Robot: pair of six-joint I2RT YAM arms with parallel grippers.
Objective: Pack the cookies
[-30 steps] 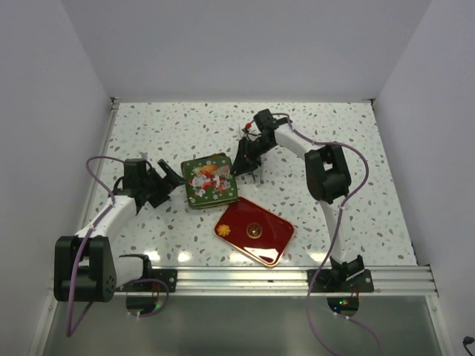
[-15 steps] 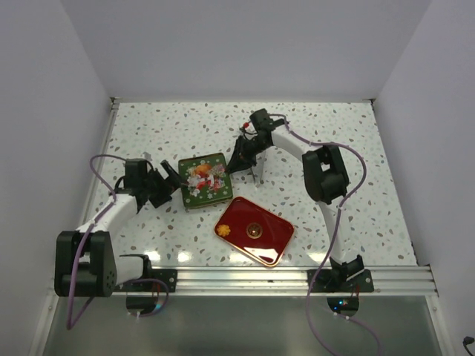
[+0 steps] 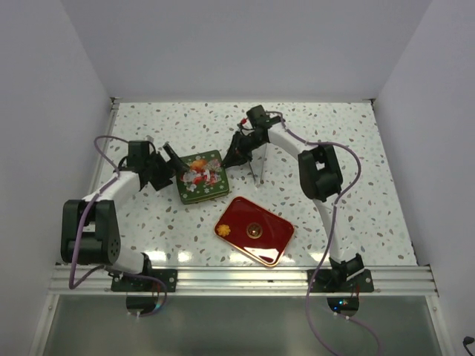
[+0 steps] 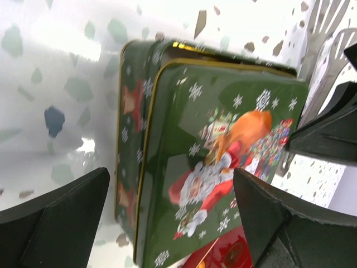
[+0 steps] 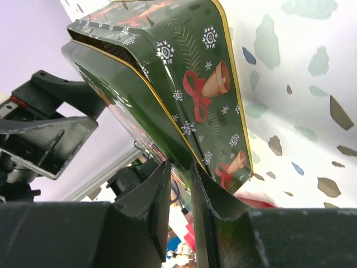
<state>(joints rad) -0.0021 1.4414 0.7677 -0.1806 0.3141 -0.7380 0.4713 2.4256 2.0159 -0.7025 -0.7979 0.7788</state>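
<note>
A green Christmas tin [image 3: 200,178] sits on the table between my grippers. Its lid [image 5: 167,50] is tilted up off the base [image 5: 223,111]. My right gripper [image 3: 231,154] is shut on the lid's edge, which shows in the right wrist view [image 5: 179,167]. My left gripper [image 3: 171,165] is open at the tin's left side. The left wrist view [image 4: 170,218] shows its jaws wide apart with the tin lid [image 4: 223,145] ahead. A small orange cookie [image 3: 222,232] lies on the left edge of a red tray [image 3: 271,241]. The other cookies are out of view.
The red tray lies in front of the tin and has a dark round mark [image 3: 254,231] in its middle; I cannot tell whether it is a cookie. Silvery metal tongs lie right of the tin. Grey walls enclose the table.
The tin has slid left and a little away from the red tray. Both grippers moved with it, the right one holding the lid edge. The left arm swung toward the far side.
</note>
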